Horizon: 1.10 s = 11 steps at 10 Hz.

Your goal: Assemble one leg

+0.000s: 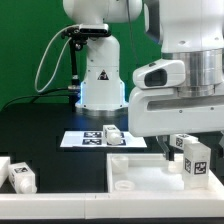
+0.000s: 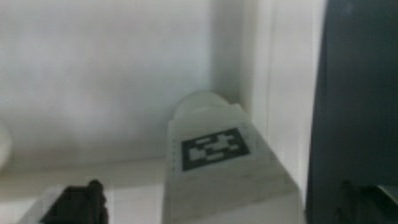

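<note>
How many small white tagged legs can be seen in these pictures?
4 in the exterior view: one leg at the exterior view's left edge, one on the marker board, and two under the gripper above the white panel. The arm may hide others.

The arm (image 1: 175, 75) fills the exterior view's 2 o'clock side, wrist pointing straight down toward 6 o'clock. The gripper (image 2: 222, 205) hangs low; its dark fingertips (image 2: 75, 203) appear spread apart, though the blur leaves this uncertain.

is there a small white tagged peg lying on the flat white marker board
Yes: in the exterior view a small stubby white plastic peg with a black-and-white tag lies on the thin flat white marker board.
</note>
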{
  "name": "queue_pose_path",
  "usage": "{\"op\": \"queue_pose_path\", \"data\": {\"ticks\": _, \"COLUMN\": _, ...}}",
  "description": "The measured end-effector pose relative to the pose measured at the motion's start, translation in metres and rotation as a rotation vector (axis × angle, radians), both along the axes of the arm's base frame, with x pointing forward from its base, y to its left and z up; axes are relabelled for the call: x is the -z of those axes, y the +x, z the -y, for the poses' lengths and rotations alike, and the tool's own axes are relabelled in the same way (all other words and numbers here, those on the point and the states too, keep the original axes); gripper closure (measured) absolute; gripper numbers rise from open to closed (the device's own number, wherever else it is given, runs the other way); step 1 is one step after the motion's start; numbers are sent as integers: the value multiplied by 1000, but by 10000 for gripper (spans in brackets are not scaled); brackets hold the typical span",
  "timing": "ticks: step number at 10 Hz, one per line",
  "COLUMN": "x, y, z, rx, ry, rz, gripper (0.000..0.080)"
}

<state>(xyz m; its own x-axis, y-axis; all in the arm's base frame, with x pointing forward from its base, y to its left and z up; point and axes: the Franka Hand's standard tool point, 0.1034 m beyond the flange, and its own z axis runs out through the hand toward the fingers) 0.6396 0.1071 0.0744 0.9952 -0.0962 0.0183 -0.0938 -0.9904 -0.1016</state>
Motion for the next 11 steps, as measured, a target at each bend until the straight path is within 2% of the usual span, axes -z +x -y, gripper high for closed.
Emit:
{"op": "queue_pose_path", "data": {"ticks": 2, "x": 1, "y": 0, "z": 1, "rx": 33, "ry": 1, "rz": -5, "gripper": 413}}
{"op": "queue_pose_path", "data": {"ticks": 3, "x": 2, "y": -1, "z": 0, "rx": 100, "ry": 3, "rz": -12, "gripper": 413}}
{"op": "queue_pose_path", "data": {"ticks": 4, "x": 2, "y": -1, "z": 0, "rx": 171, "ry": 5, "rz": -19, "gripper": 515}}
{"op": "queue_pose_path", "data": {"ticks": 7, "x": 2, "y": 0, "z": -3, "rx": 429, "ry": 10, "rz": -36, "gripper": 515}}
{"op": "queue_pose_path", "data": {"ticks": 9, "x": 2, "y": 0, "z": -4, "rx": 777, "ry": 19, "rz": -69, "gripper": 515}}
{"op": "queue_pose_path", "data": {"ticks": 10, "x": 3, "y": 1, "z": -4, "rx": 1000, "ry": 40, "rz": -88, "gripper": 515}}
{"op": "queue_pose_path", "data": {"ticks": 11, "x": 3, "y": 1, "z": -5, "rx": 1229, "ry": 85, "rz": -112, "gripper": 515}}
